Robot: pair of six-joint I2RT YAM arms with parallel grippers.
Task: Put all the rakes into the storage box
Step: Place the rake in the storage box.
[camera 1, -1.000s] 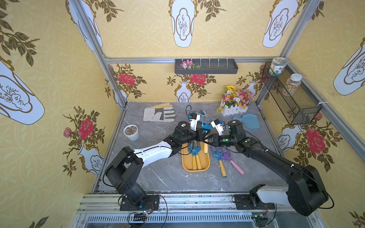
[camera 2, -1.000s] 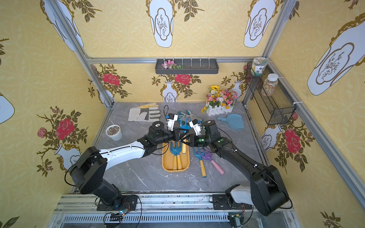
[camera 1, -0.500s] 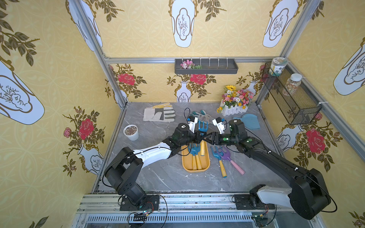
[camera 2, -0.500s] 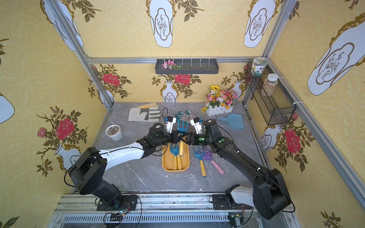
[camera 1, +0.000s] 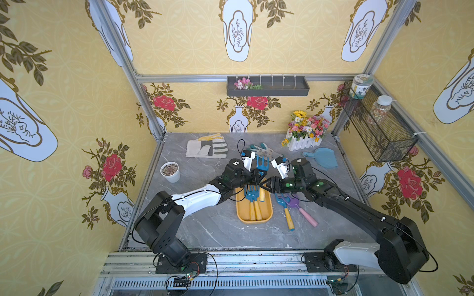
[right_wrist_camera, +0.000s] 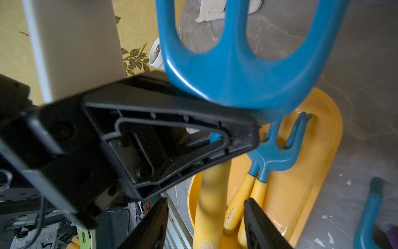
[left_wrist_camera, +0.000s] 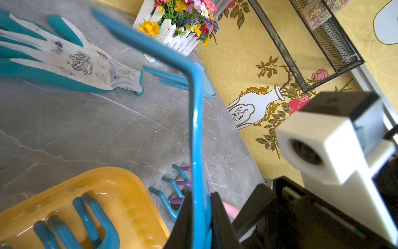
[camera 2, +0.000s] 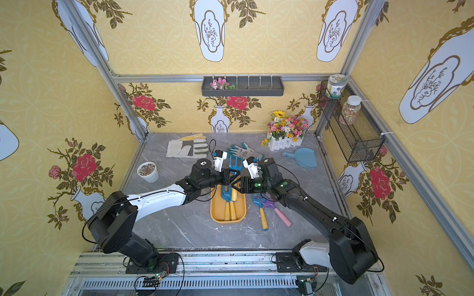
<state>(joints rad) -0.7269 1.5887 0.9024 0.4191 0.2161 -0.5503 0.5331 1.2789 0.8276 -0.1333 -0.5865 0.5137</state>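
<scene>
A rake with a blue pronged head (camera 1: 262, 164) (camera 2: 235, 164) and a yellow handle (camera 1: 261, 196) hangs upright over the far end of the storage box, a shallow yellow-orange tray (camera 1: 268, 215) (camera 2: 215, 212). My left gripper (camera 1: 256, 179) (left_wrist_camera: 200, 220) is shut on the rake's blue neck (left_wrist_camera: 197, 129). My right gripper (camera 1: 266, 185) (right_wrist_camera: 205, 202) is open, its jaws standing either side of the yellow handle (right_wrist_camera: 211, 204) without touching it. Two blue-headed, yellow-handled tools (right_wrist_camera: 273, 155) lie in the tray (right_wrist_camera: 323, 129).
A blue rake (camera 1: 286, 210) and a purple one with a pink handle (camera 1: 302, 211) lie right of the tray. Behind are two gloves (camera 1: 206, 148) (left_wrist_camera: 64, 58), a blue dustpan (camera 1: 322, 157), a flower box (camera 1: 305, 135) and a white cup (camera 1: 170, 171).
My right gripper has opened and let go of the rake's handle. The left gripper keeps hold of the rake, which has shifted slightly to the left and down.
</scene>
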